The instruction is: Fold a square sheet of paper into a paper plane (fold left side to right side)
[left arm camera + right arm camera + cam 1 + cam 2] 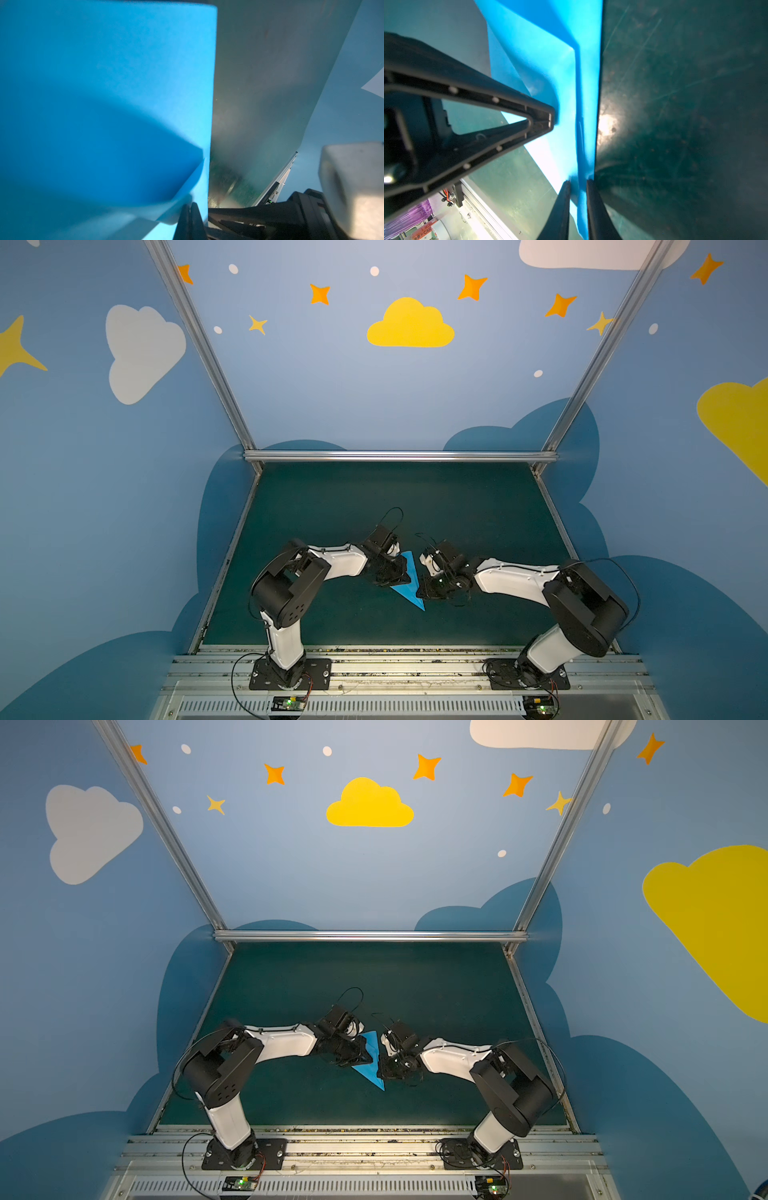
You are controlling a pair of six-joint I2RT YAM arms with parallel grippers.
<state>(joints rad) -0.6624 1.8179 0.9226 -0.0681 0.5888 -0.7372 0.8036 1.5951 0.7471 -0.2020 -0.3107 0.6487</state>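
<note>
The blue plane (409, 583) lies mid-surface (332, 510) between both arms in both top views, nose pointing toward the arm bases. The left hand (392, 578) is closed, its tips against a raised flap on the plane's left side. The right hand (578, 187) straddles the plane's right edge, jaws narrowly apart and not clamped.

A dark green mat (478, 510) is covering the table, and it is showing scuffs and scratches in the right wrist view. Only 1 thing is lying on it: the sky-blue paper plane (409, 585), sitting between the left gripper (394, 580) and the right gripper (422, 592), with its sharp nose pointing past them toward the arm bases.
</note>
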